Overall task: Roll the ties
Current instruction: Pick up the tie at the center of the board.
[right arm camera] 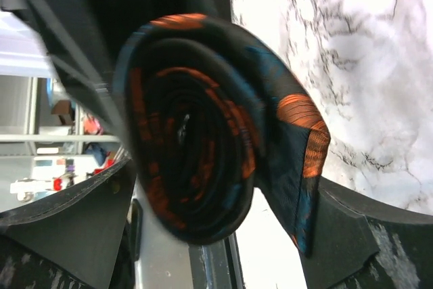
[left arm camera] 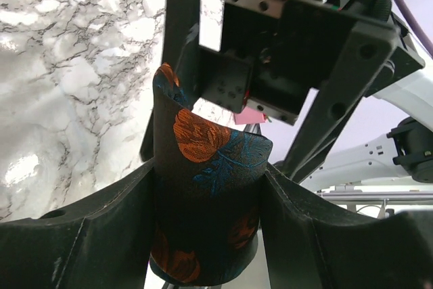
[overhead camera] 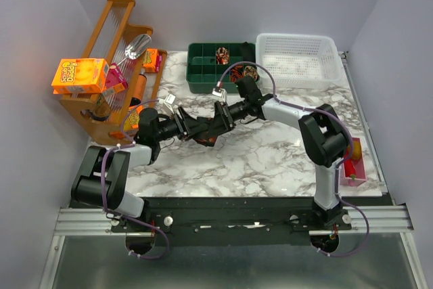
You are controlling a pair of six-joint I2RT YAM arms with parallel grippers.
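Right wrist view: the right gripper (right arm camera: pixel 223 187) has its fingers (right arm camera: pixel 67 228) spread wide to either side of a rolled tie (right arm camera: pixel 196 140). The coil lies against one finger and its loose outer flap lies against the other, and a firm clamp is not evident. The tie is dark fabric with orange and teal leaf patterns, wound in a spiral with its open end toward the camera. Left wrist view: the left gripper (left arm camera: pixel 206 181) is partly closed on the same tie (left arm camera: pixel 203 160), which fills the gap between both fingers (left arm camera: pixel 88 235). The right gripper's fingers stand directly beyond it, one on each side of the coil's far edge. Top view: the left gripper (overhead camera: pixel 193 126) and the right gripper (overhead camera: pixel 220 116) meet nose to nose over the middle of the marble-patterned bench (overhead camera: pixel 270 160), with the tie (overhead camera: pixel 206 139) between them. At the far edge a green compartment tray (overhead camera: pixel 203 65) holds coiled ties (overhead camera: pixel 222 54) in more than one cell. A white mesh basket (overhead camera: pixel 298 59) stands just beside the tray on the right. A wooden rack (overhead camera: pixel 115 25) on the left carries an orange box (overhead camera: pixel 80 74) and a metal scoop (overhead camera: pixel 139 47).
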